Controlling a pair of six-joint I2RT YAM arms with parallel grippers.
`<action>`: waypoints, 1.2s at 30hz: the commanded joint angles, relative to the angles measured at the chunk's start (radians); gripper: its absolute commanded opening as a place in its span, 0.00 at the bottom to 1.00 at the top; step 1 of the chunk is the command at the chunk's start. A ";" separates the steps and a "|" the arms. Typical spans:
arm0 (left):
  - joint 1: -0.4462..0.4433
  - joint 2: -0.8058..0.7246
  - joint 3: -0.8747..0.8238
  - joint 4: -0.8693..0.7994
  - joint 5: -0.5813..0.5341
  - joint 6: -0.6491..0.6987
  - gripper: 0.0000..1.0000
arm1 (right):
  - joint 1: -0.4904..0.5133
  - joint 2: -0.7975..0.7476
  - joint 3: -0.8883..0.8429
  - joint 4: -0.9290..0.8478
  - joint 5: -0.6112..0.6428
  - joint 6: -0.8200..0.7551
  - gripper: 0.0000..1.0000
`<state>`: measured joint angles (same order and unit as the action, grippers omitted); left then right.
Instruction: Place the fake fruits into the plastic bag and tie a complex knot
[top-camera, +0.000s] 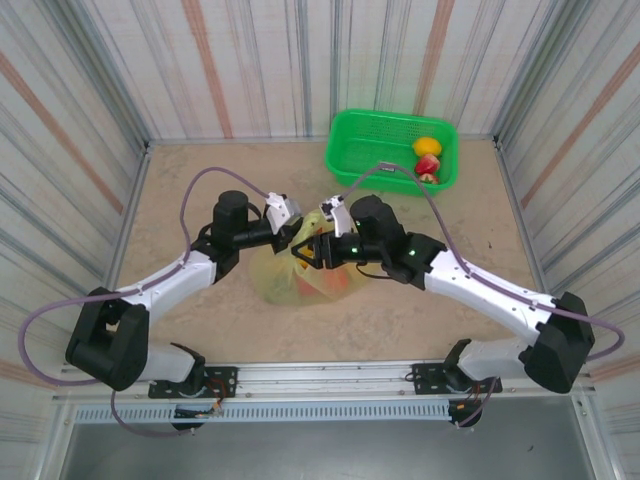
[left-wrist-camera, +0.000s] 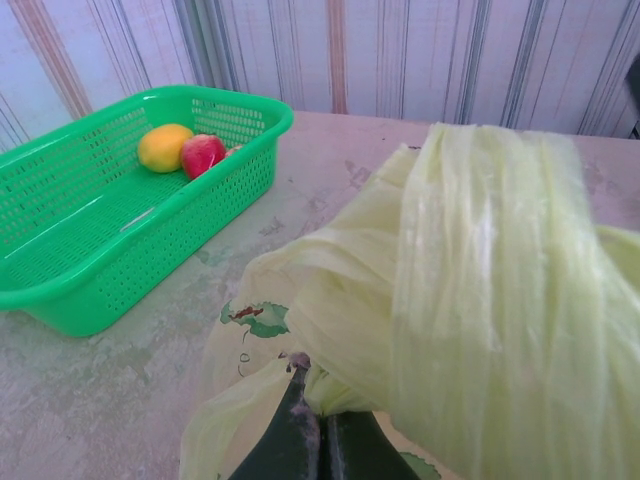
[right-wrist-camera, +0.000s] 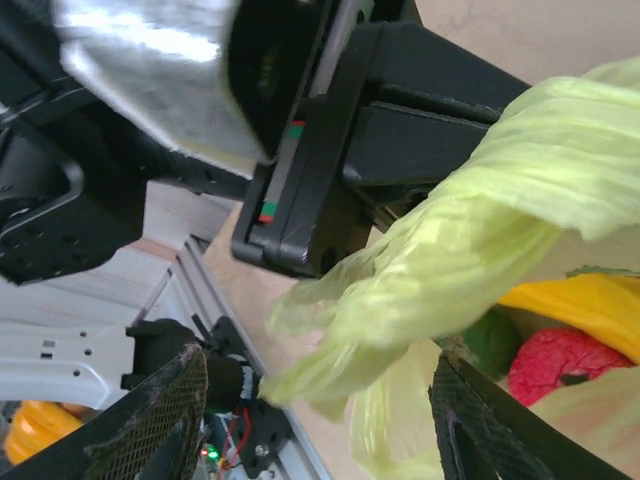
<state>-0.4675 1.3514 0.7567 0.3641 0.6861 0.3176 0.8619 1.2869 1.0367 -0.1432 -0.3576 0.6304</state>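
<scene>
Clamping the plastic bag (left-wrist-camera: 480, 300) is the left gripper (left-wrist-camera: 318, 445); the right gripper (right-wrist-camera: 315, 420) gapes wide

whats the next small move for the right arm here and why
Probably close the right gripper on the bunched strand of the plastic bag: its jaws stand open with that strand running between them, while the left gripper is shut on the bag's film.

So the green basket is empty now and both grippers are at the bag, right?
No, it isn't empty: the left wrist view shows the green basket holding a yellow fruit and a red fruit. The left gripper and right gripper are both at the plastic bag.
</scene>
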 joint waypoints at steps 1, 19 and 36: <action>-0.009 -0.028 0.001 0.007 -0.011 0.019 0.00 | -0.031 0.027 0.031 -0.004 -0.023 0.083 0.59; -0.011 -0.054 0.000 -0.022 -0.085 0.050 0.00 | -0.074 -0.046 -0.051 0.036 -0.054 0.063 0.01; -0.047 -0.069 -0.007 -0.052 -0.118 0.092 0.00 | -0.080 -0.106 -0.115 0.095 -0.098 0.068 0.21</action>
<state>-0.5087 1.3075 0.7567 0.3302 0.5800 0.3801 0.7837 1.2060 0.9382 -0.0803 -0.4263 0.6991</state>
